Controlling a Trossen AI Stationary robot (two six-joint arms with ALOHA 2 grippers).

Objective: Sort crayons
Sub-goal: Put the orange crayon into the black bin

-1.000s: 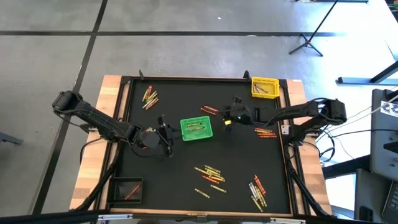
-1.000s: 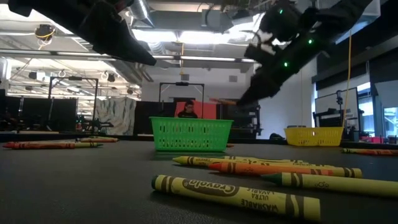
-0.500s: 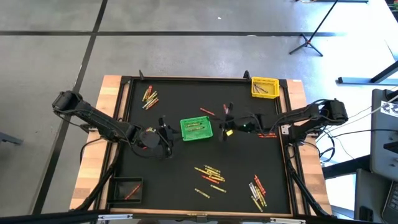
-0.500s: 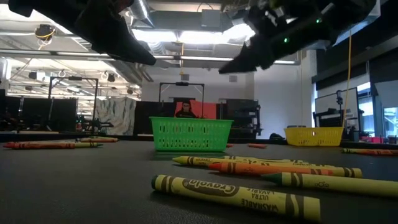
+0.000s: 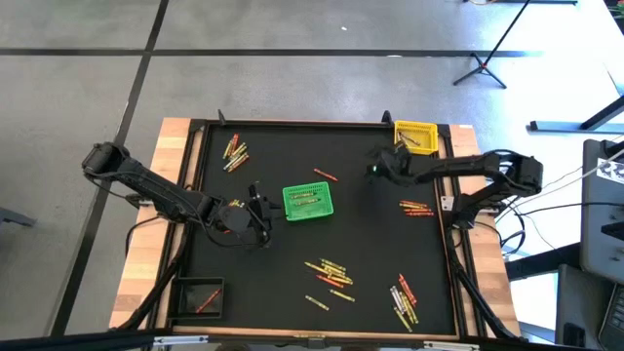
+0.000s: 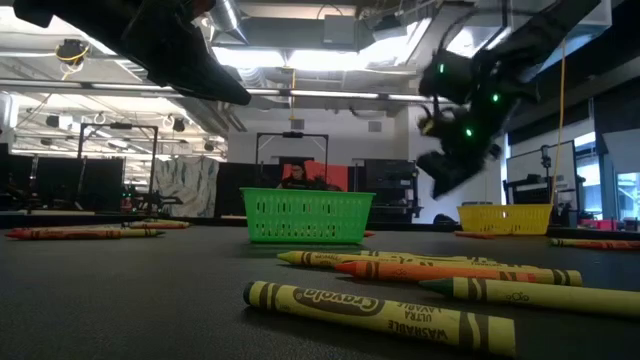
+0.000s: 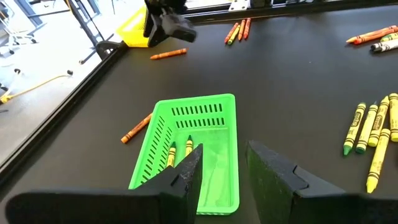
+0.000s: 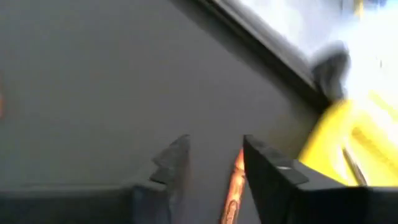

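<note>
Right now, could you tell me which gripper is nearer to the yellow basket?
The right gripper, just beside the yellow basket at the table's far right corner. The left gripper sits beyond the green basket, much farther away.

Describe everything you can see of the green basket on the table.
The green basket is a small rectangular tray that looks like plastic, with slotted mesh walls and an open top. It sits upright and flat on the black table, near its middle. A few yellow crayons lie inside. An orange crayon lies beside one long wall.
</note>
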